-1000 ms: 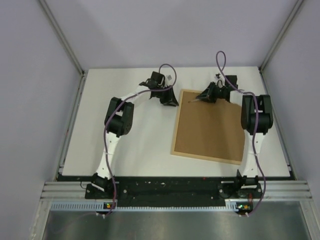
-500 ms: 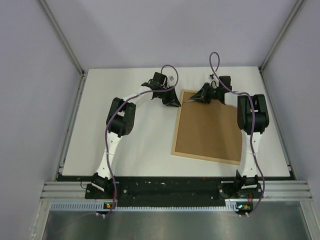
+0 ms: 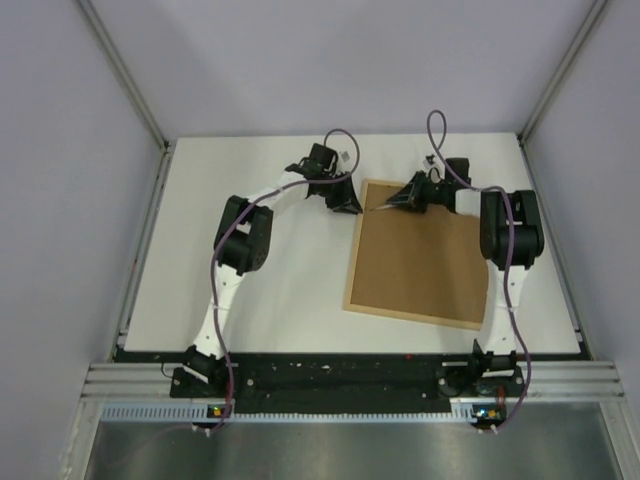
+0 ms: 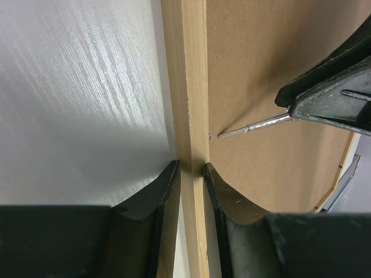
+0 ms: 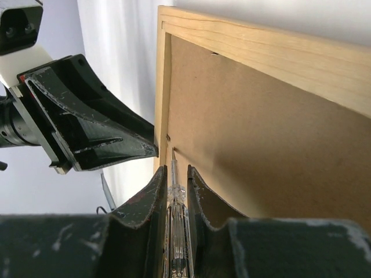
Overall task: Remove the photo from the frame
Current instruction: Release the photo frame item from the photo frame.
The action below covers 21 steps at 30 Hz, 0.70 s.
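Screwdriver tip nearer frame rail, clearest wrist-side

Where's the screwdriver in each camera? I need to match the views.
Top external: screwdriver at the frame's far left corner, sticking out of the right hand.
Left wrist: right of centre, metal shaft over the backing board.
Right wrist: bottom centre, clear handle between the fingers.
Shared landmark: the frame's left wooden rail.

We're looking down on a white table, with a plain brown backing board lying flat, right of centre. A clear-handled screwdriver aims its thin metal tip at the board's far left corner, just beside a small dark hole. Grey walls all round.
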Each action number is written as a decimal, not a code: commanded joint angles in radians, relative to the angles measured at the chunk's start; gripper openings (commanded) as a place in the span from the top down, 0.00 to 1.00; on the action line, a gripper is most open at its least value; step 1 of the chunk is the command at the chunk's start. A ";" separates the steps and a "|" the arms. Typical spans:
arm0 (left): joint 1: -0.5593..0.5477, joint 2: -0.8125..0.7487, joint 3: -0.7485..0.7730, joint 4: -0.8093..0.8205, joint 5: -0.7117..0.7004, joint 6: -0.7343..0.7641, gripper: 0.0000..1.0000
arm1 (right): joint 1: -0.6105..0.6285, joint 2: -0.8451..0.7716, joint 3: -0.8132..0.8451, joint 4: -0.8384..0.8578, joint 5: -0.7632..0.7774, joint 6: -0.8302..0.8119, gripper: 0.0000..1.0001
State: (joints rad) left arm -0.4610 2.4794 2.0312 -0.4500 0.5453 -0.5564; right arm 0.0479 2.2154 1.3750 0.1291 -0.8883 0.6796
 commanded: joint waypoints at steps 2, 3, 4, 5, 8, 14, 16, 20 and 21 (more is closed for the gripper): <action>-0.015 -0.001 0.017 -0.039 -0.082 0.032 0.73 | -0.017 -0.040 -0.010 -0.014 -0.004 -0.002 1.00; -0.015 0.001 0.018 -0.041 -0.081 0.030 0.73 | -0.016 -0.031 -0.007 -0.014 -0.006 0.001 1.00; -0.016 0.003 0.020 -0.042 -0.081 0.030 0.73 | -0.013 -0.022 -0.004 -0.014 -0.003 0.006 1.00; -0.019 0.001 0.021 -0.042 -0.081 0.029 0.73 | -0.013 -0.016 -0.004 -0.005 0.000 0.015 1.00; -0.022 0.001 0.021 -0.044 -0.082 0.030 0.73 | -0.005 0.006 0.002 0.020 0.003 0.043 1.00; -0.025 -0.004 0.023 -0.049 -0.085 0.032 0.73 | 0.021 0.026 0.032 0.029 0.012 0.052 1.00; -0.025 -0.004 0.023 -0.049 -0.082 0.032 0.74 | 0.024 0.027 0.030 0.044 0.022 0.063 1.00; -0.025 -0.005 0.021 -0.049 -0.081 0.030 0.74 | 0.026 0.043 0.048 0.038 0.022 0.066 1.00; -0.025 -0.005 0.021 -0.049 -0.077 0.029 0.74 | 0.027 0.044 0.047 0.041 0.025 0.067 1.00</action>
State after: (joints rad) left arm -0.4702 2.4790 2.0441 -0.4690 0.5209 -0.5510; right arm 0.0650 2.2261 1.3777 0.1394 -0.8845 0.7422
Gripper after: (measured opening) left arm 0.265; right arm 0.145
